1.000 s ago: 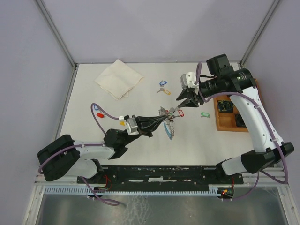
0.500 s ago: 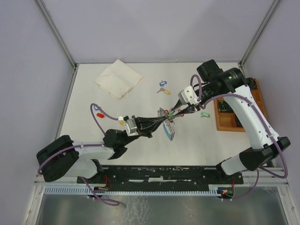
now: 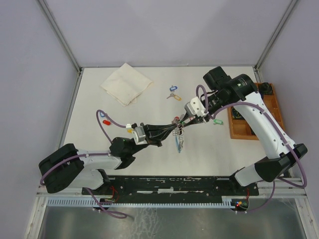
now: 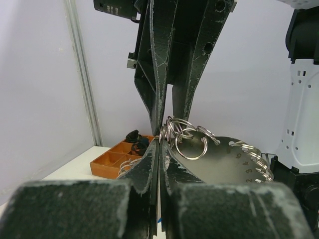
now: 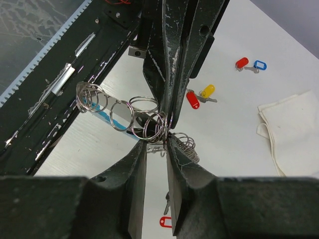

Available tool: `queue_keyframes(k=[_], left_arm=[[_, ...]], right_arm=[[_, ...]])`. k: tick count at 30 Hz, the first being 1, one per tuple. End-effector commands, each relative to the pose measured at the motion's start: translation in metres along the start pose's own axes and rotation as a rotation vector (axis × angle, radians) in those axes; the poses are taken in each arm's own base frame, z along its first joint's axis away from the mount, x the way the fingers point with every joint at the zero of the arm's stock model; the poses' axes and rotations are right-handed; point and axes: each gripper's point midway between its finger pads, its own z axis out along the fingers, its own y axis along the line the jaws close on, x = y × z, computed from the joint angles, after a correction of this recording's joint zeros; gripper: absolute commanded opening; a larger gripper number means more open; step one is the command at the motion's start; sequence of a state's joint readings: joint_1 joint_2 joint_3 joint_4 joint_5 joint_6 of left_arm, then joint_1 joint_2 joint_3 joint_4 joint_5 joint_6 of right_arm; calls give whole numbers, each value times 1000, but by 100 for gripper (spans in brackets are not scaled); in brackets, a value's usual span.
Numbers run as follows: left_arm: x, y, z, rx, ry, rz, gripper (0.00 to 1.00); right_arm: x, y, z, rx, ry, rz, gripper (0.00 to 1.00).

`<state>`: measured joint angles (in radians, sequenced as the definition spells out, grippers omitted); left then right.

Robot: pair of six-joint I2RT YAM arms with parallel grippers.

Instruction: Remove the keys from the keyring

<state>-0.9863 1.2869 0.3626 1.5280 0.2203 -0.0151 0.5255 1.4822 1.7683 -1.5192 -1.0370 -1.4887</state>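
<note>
White table, above its middle: the left gripper (image 3: 173,129) has its fingers pressed together on the keyring (image 3: 179,141), which hangs lifted. The right gripper (image 3: 186,121) meets it tip to tip, fingers slightly apart around the split rings (image 5: 144,119); whether they pinch, I cannot tell. I judge one key is being separated. The next move needs a firm pinch and a pull toward the far right corner. Near the far edge lies a blue-tagged key (image 3: 172,88).

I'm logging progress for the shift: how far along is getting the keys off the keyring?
Done: several tagged silver keys lie loose on the white table. In hand: the left gripper pinches and the right gripper is still closing on the ring cluster of the silvery chain keyring with its light-blue band. Left: many small rings hang on it.
</note>
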Motion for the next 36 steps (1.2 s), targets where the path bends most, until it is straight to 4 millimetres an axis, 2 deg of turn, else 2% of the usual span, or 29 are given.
queue_keyframes(k=[1, 12, 19, 32, 34, 36], left_arm=[[-63, -4, 7, 26, -233, 51, 3], [-67, -3, 4, 17, -239, 51, 3], [-74, 2, 1, -17, -255, 45, 3], [-71, 13, 5, -78, -253, 4, 3], [-69, 13, 5, -78, -248, 1, 3], [-67, 12, 4, -75, -243, 1, 3]], right_arm=[[-11, -2, -1, 14, -18, -35, 29], [-17, 0, -3, 15, -34, -44, 8], [-10, 1, -3, 26, -6, -36, 1], [-4, 1, 8, 58, -60, 1, 1], [-4, 2, 9, 62, -67, 24, 7], [-7, 2, 7, 72, -68, 47, 21]])
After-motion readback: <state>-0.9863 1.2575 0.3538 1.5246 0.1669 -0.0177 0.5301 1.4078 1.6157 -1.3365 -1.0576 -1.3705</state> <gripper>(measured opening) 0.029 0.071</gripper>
